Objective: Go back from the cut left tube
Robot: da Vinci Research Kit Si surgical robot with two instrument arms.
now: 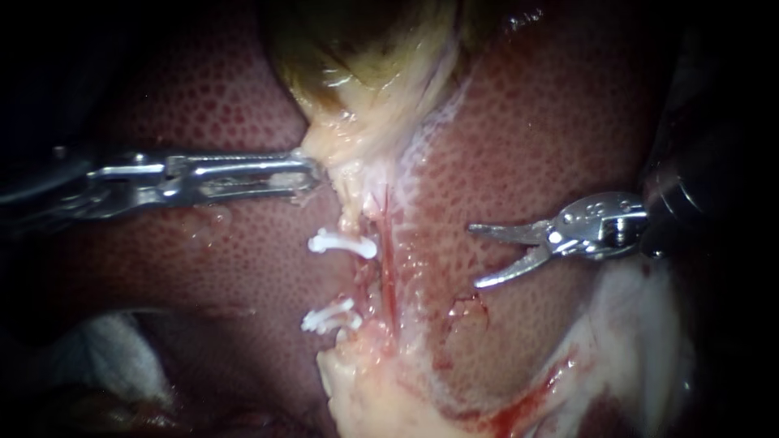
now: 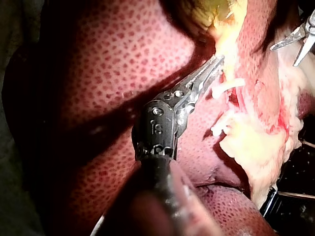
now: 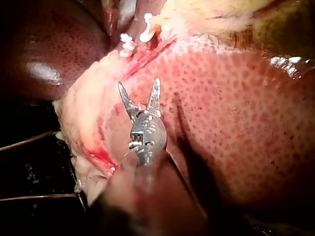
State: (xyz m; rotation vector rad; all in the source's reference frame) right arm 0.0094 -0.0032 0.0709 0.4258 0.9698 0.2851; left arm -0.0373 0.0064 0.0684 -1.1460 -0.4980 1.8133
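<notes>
right instrument (image 1: 475,256) is hovering, jaws gaping, over bare liver (image 1: 552,122) right of the clips (image 1: 341,243); left instrument (image 1: 312,176) is seemingly clenching the gallbladder (image 1: 365,73) edge.

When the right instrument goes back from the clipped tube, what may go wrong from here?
1. The right instrument has its jaws open just over the liver; a low path back may scratch that surface.
2. The left instrument grips the edge of the gallbladder; a harder pull there may strain the tissue that carries the upper clip and the lower clip.
</notes>
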